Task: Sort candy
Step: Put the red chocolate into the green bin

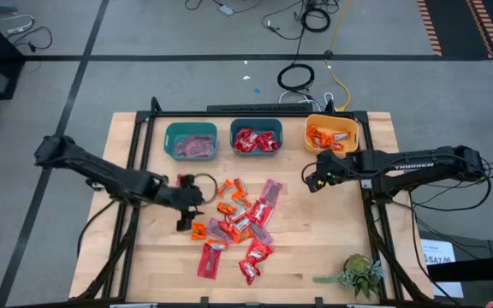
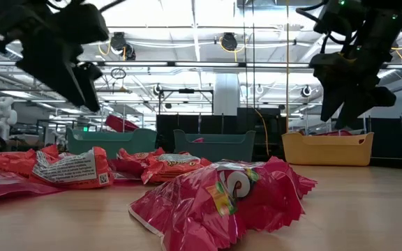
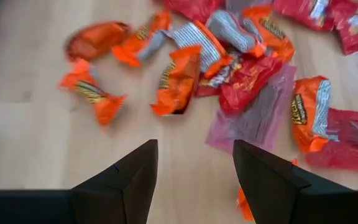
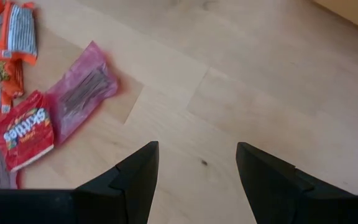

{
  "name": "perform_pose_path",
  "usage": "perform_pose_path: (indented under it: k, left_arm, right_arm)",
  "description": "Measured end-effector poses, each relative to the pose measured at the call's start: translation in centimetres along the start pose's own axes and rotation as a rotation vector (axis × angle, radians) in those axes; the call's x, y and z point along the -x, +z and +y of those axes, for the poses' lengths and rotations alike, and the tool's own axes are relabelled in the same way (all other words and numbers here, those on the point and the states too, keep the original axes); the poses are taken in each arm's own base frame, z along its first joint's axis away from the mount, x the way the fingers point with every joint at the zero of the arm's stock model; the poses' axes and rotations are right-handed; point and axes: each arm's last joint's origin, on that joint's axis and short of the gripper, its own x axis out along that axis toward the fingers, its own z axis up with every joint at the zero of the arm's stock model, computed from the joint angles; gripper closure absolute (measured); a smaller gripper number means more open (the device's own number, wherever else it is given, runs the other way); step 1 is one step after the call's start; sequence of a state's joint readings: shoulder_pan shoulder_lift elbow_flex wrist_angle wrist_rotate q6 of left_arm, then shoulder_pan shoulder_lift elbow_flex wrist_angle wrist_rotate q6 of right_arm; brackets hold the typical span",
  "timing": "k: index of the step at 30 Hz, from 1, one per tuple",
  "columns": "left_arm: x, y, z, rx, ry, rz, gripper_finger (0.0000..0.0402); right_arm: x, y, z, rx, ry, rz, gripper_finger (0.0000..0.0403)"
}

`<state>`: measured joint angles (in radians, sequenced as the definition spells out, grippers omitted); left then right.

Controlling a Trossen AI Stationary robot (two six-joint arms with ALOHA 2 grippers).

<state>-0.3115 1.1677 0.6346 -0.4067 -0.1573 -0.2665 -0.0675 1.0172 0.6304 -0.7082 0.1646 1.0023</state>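
Left gripper (image 1: 184,205) hovers at the left edge of the candy pile (image 1: 238,227), fingers apart, nothing between them; its wrist view shows bare wood in the gap and orange and red wrappers (image 3: 182,78) just ahead. Right gripper (image 1: 313,180) hangs over bare table right of the pile, just in front of the yellow bin (image 1: 332,133), fingers also apart and empty; its wrist view shows a pinkish-mauve packet (image 4: 82,90) and a red packet (image 4: 23,134) off to one side, not under the fingers.

Progress: partly done, by my read. Three bins sit in a row at the far side of the table. Left teal bin (image 1: 190,140) holds pinkish-mauve pieces, middle teal bin (image 1: 256,139) holds red ones, yellow bin holds orange ones, so colours look assigned and some of each is already in.

Left to do: a good share. The loose pile in mid-table mixes all three colours, some overlapping, with a few reds (image 1: 210,259) strung out toward the near edge. One mauve packet (image 1: 270,192) lies at the pile's right side, nearest the right gripper.

Neither arm carries anything, so both seem between picks. Small plant (image 1: 359,275) at the near right corner, clear of the work.
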Motion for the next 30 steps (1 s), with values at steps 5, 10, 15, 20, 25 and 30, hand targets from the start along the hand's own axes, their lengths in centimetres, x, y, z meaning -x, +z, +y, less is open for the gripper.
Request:
perform_pose_path:
  k: [5,10,15,20,25,30]
  left_arm:
    - [-3.0,0.4,-1.9,-0.030,-0.015,-0.037,0.0182]
    - [-5.8,0.2,-3.1,-0.049,-0.031,-0.039,0.0182]
    - [-8.2,-0.5,-4.4,-0.079,-0.071,0.041,0.0182]
    - [-10.4,-1.1,-5.4,-0.104,-0.064,0.095,0.0183]
    - [-11.5,-1.0,-6.2,-0.080,-0.033,0.097,0.0213]
    - [-11.4,-0.4,-6.5,-0.077,-0.023,0.093,0.0301]
  right_arm:
    - [0.1,-0.5,0.3,0.055,0.013,0.011,0.0195]
    - [0.2,-0.9,0.6,0.120,0.023,0.019,0.0195]
    - [0.2,-1.1,0.7,0.164,0.027,0.021,0.0195]
    - [0.2,-1.1,0.7,0.198,0.028,0.021,0.0195]
    - [0.2,-1.1,0.7,0.223,0.028,0.020,0.0195]
    - [0.2,-1.1,0.7,0.239,0.029,0.020,0.0195]
